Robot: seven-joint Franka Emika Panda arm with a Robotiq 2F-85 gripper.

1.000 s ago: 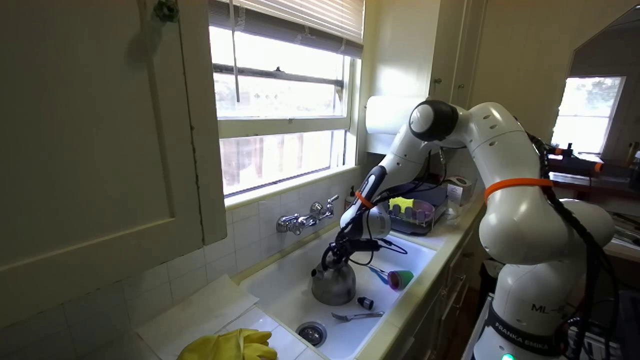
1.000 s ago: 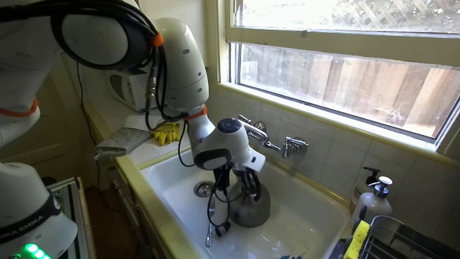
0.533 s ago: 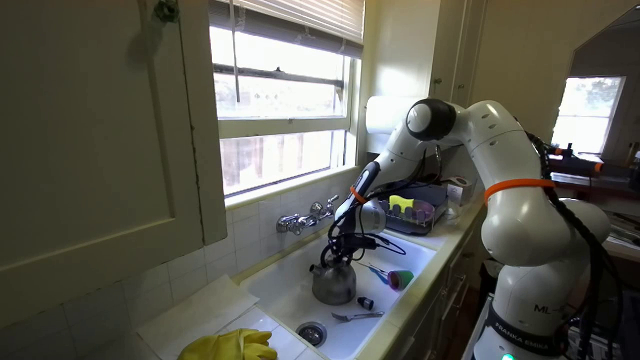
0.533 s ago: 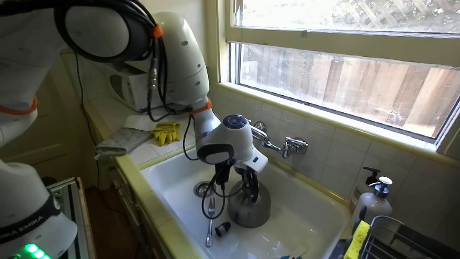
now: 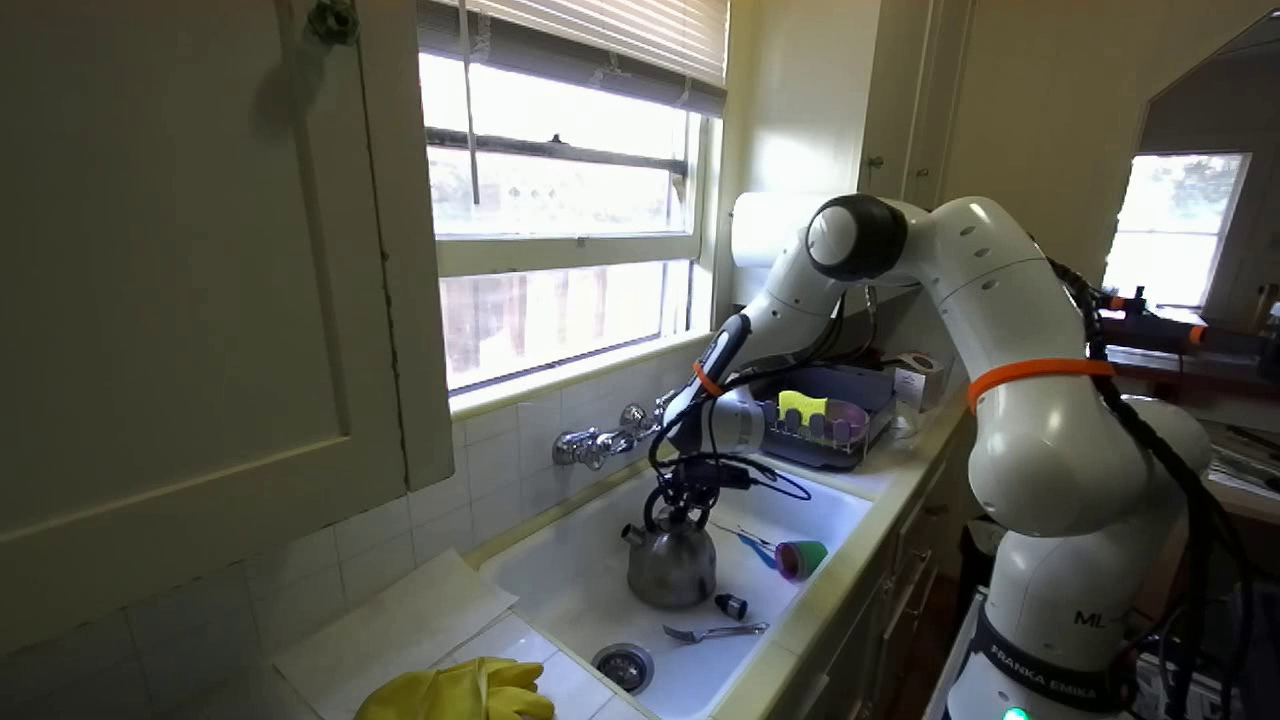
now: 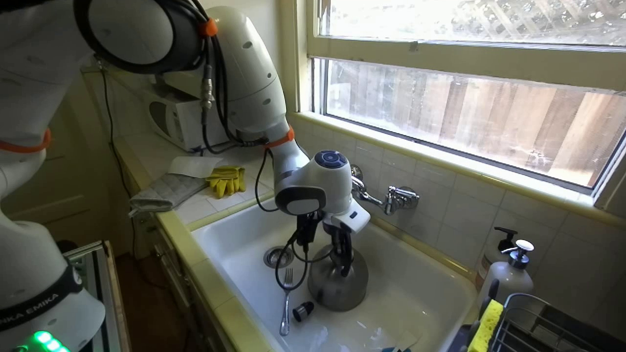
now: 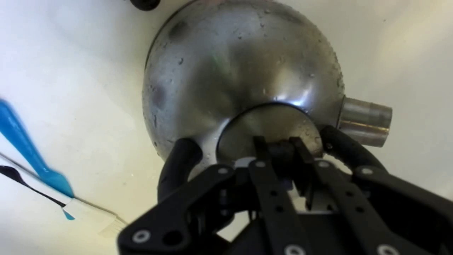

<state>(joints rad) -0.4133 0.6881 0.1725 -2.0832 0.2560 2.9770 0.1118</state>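
Observation:
A brushed steel kettle with a short spout stands in the white sink; it shows in both exterior views. Its black arched handle rises on both sides of my gripper. My gripper's fingers are close together on either side of the black knob of the round lid, and appear shut on it. The lid sits in the kettle's opening. In an exterior view my gripper is over the kettle's top; the handle partly hides the fingertips.
In the sink lie a fork, a small dark cap, a green and pink cup and a blue utensil. A wall faucet is behind. A dish rack and yellow gloves flank the sink.
The wrist has risen slightly and straightened toward the window and faucet side. The kettle has shifted very slightly in both exterior views. Cables beside the gripper have swung; the loose items stay put.

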